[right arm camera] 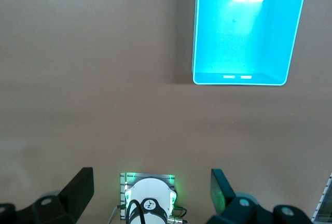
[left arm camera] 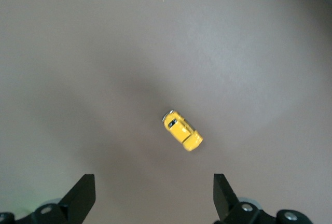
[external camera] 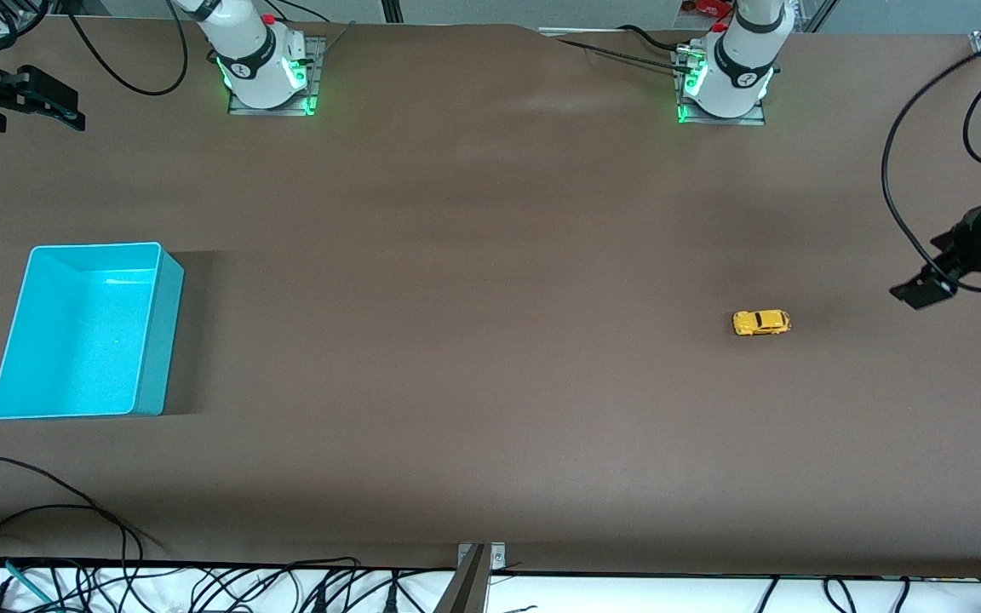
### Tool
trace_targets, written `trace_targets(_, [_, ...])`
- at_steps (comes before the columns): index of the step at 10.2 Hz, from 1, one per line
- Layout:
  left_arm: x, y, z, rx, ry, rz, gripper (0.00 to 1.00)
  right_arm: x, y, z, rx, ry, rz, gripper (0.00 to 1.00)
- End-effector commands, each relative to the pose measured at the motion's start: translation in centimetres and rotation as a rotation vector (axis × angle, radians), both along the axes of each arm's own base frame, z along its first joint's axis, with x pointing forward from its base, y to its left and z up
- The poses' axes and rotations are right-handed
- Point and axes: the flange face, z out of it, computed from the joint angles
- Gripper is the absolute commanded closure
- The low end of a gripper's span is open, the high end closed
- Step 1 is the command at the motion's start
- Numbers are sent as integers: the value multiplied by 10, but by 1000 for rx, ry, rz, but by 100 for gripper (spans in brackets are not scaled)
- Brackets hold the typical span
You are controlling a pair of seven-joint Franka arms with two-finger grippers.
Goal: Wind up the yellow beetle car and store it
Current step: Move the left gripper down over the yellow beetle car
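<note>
Cables (external camera: pixel 73 579) trail along the bench edge nearest the front camera; the brown bench (external camera: pixel 456 340) carries only two things, set well apart; a turquoise bin (external camera: pixel 86 330) sits toward the right arm's end, upright, with nothing in it that I can see; the yellow beetle car (external camera: pixel 761 323) stands on its wheels on the bare bench toward the left arm's end, touching nothing; the left hand (external camera: pixel 925 288) hangs in the air near the car, closer to the bench's end than the car is, its fingers (left arm camera: pixel 83 195) spread wide with nothing between them, and the car (left arm camera: pixel 182 130) shows in the left wrist view; the right hand (external camera: pixel 52 98) waits up at the corner by its own base, over the bench edge, fingers (right arm camera: pixel 80 190) likewise parted and holding nothing; its wrist view looks down on the bin (right arm camera: pixel 248 80) and the right arm's base (right arm camera: pixel 149 200).
</note>
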Motion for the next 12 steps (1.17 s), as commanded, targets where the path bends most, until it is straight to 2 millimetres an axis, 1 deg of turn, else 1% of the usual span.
trace_targets(1, [-5, 14, -21, -22, -34, 154, 0, -9, 0, 12, -12, -4, -23, 0])
trace_targets(2, [-8, 19, -33, -16, -42, 224, 0, -9, 1, 11, -14, -3, -22, 0])
trace_targets(3, [-7, 15, -45, -18, -51, 297, 0, -9, 1, 11, -13, -3, -22, 0])
trace_targets(4, [-8, 7, -62, -22, -59, 368, 0, -9, 1, 11, -13, -3, -22, 0])
trace_targets(6, [-13, -10, -102, -8, -73, 525, 0, -9, 1, 11, -9, -4, -21, 0])
trace_targets(7, [-17, -18, -118, -1, -62, 570, 0, -8, 3, 11, -10, -4, -18, 0])
trace_targets(8, [-23, -17, -130, 3, -55, 615, 0, -7, 5, 10, -10, -3, -14, 0])
trace_targets(9, [-28, -22, -143, -12, -42, 641, 0, -8, 7, 11, -10, -1, -12, 0])
trace_targets(10, [-37, -24, -160, -12, -26, 646, 0, -10, 8, 11, -7, -1, -11, 0])
trace_targets(11, [-43, -25, -173, -22, -28, 658, 0, -9, 14, 10, -9, 2, 0, 0])
trace_targets(12, [-47, -26, -190, -44, -46, 677, 0, -11, 17, 13, -12, -2, 6, 0])
